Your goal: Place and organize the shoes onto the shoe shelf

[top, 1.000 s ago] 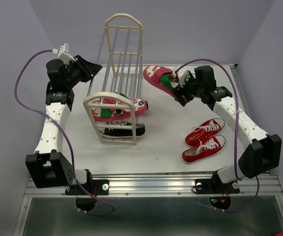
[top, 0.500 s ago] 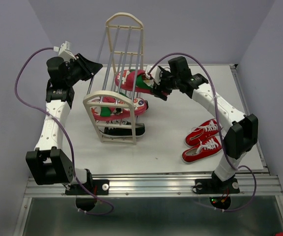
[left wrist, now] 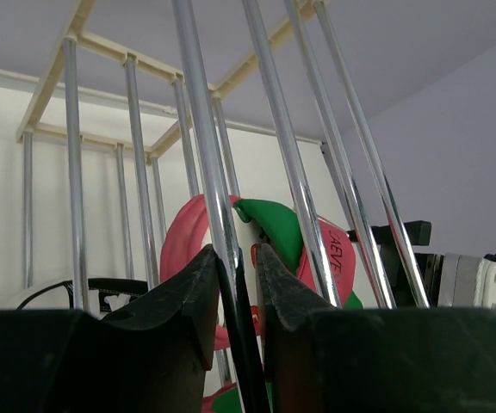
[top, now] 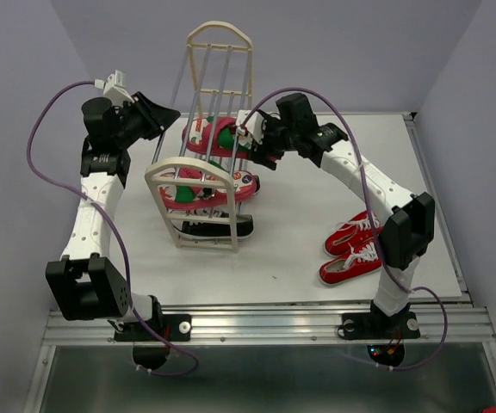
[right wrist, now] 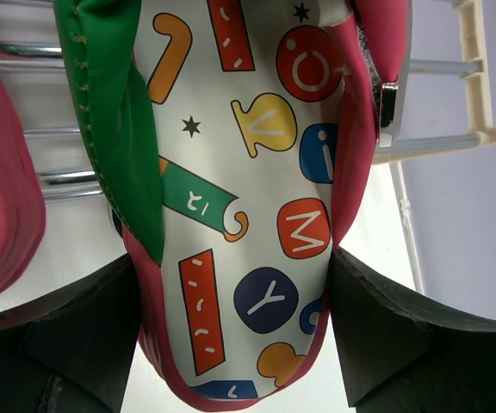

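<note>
Flip-flop (right wrist: pixel 248 172) among shoe shelf rods (left wrist: pixel 212 172)

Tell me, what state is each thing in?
Shoe shelf: upright on the table.
Left gripper: shut on a shelf rod.
Right gripper: clamped on the upper flip-flop.
Upper flip-flop: held among the shelf's upper rods.
Lower flip-flop: resting on a middle tier.
Black sneakers: on the lowest tier.
Red sneakers: side by side on the table, unshelved.
</note>
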Tool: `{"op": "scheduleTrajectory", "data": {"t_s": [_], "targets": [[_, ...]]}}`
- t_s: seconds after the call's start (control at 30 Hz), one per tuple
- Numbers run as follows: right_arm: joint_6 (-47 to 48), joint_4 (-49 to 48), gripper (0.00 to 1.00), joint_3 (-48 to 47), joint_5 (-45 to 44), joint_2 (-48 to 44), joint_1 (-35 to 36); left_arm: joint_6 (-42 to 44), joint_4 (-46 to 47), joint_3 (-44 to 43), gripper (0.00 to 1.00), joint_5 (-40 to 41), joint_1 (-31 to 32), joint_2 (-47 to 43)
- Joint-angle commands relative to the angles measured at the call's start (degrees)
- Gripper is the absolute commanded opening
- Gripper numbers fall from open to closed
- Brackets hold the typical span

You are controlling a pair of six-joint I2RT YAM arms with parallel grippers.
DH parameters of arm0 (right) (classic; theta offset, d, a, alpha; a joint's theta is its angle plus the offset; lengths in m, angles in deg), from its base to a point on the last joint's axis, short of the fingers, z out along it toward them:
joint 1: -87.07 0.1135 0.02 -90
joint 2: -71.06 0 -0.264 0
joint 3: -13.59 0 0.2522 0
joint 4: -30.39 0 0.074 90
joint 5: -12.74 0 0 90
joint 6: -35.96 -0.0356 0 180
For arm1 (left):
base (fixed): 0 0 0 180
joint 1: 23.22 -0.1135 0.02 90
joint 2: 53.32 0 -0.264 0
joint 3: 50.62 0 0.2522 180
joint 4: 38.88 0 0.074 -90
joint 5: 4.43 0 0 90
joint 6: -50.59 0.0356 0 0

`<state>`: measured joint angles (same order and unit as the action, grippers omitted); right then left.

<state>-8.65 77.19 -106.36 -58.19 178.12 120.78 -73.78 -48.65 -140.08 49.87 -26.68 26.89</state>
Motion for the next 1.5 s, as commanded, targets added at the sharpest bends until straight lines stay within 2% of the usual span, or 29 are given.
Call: {"op": "scheduleTrajectory", "data": {"t_s": [0.0,0.07,0.27,0.33,0.4,0.43,0.53,0.63,0.7,0.8,0.9,1.03,1.47], "targets": [[0.6,-6.4,0.19,-3.9,3.1,-0.8,2.4,6.9,-1.4,0.6,0.16,-1.1,0.7,2.5],[-0.6,-6.9,0.27,-3.7,3.0,-0.5,2.4,6.8,-1.3,0.8,0.16,-1.1,0.7,2.5],[-4.8,-14.5,0.34,1.0,4.3,-1.1,2.4,6.5,-1.2,1.2,0.16,-1.0,0.7,2.6],[-4.7,-16.2,0.42,1.5,5.3,-1.2,2.4,6.4,-1.2,1.2,0.16,-1.0,0.7,2.7],[-5.2,-16.3,0.31,0.8,6.0,-0.7,2.4,6.4,-1.2,1.3,0.16,-1.0,0.7,2.7],[-5.2,-16.3,0.32,0.6,6.6,-0.4,2.9,6.4,-1.2,1.3,0.16,-1.0,0.7,2.7],[-5.7,-16.4,0.49,-0.1,7.5,0.6,3.5,6.4,-1.1,1.2,0.16,-1.0,0.7,2.7],[-5.4,-16.3,0.51,-0.3,7.4,1.3,4.7,6.3,-1.2,1.1,0.16,-1.0,0.7,2.6],[-6.0,-16.3,0.58,-0.8,6.9,1.9,5.2,6.4,-1.2,1.2,0.16,-1.0,0.7,2.6],[-6.4,-16.4,0.77,-0.7,5.4,2.7,5.8,6.4,-1.2,1.4,0.16,-1.0,0.7,2.5],[-6.5,-16.2,0.84,0.2,2.2,2.5,6.5,6.4,-1.2,1.6,0.16,-0.9,0.7,2.2],[-6.6,-16.2,1.00,3.0,0.5,0.3,7.0,6.4,-1.3,1.8,0.16,-0.7,0.7,1.9],[-8.6,-16.2,1.00,6.0,2.5,-4.3,7.0,6.2,-1.4,1.7,0.16,-0.5,0.7,1.8]]}}
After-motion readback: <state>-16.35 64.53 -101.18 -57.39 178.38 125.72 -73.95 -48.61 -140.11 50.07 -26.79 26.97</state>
